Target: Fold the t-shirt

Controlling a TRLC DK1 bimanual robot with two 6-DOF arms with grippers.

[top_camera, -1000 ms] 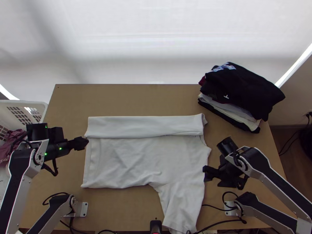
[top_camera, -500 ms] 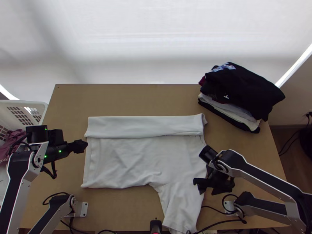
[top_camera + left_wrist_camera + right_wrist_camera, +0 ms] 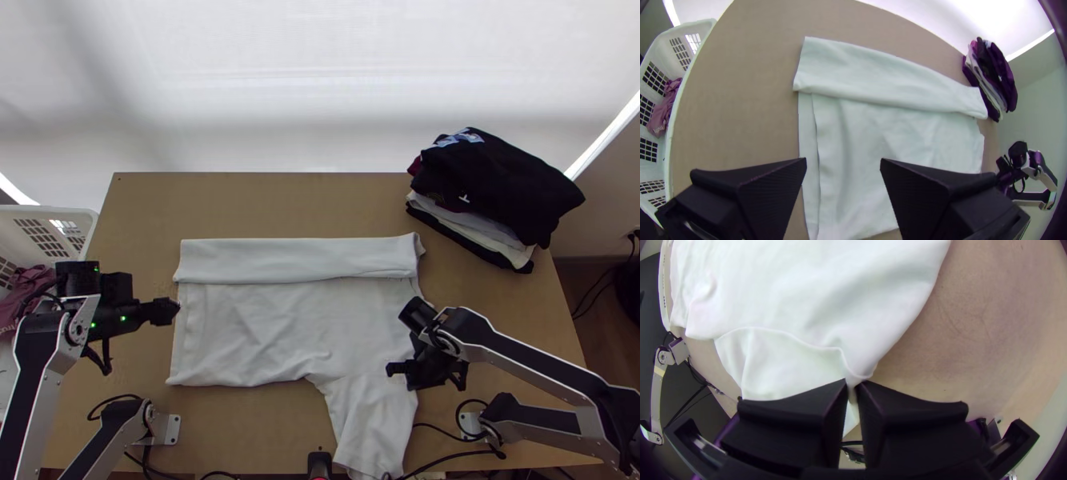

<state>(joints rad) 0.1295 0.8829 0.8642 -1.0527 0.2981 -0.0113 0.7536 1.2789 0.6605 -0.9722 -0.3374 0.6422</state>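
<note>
The white t-shirt (image 3: 296, 328) lies spread with its far side folded over in a long strip; one sleeve sticks out toward the near edge. My left gripper (image 3: 174, 310) hangs at the shirt's left edge. In the left wrist view this gripper (image 3: 843, 161) is open, with the t-shirt (image 3: 862, 133) below and nothing pinched. At the shirt's right side, near the base of the sleeve, is my right gripper (image 3: 390, 369). In the right wrist view the right gripper (image 3: 853, 383) is shut on a small pinch of the t-shirt (image 3: 818, 293) at a seamed edge.
A pile of folded clothes (image 3: 496, 192) stands at the table's far right corner. The white basket (image 3: 76, 216) with a purplish cloth is at the left edge. Cables (image 3: 448, 458) run along the near edge, and bare table (image 3: 264, 204) lies beyond the shirt.
My right gripper has moved left from beside the shirt onto its edge near the sleeve. The left gripper has sunk slightly toward the near side. The shirt lies nearly as before.
</note>
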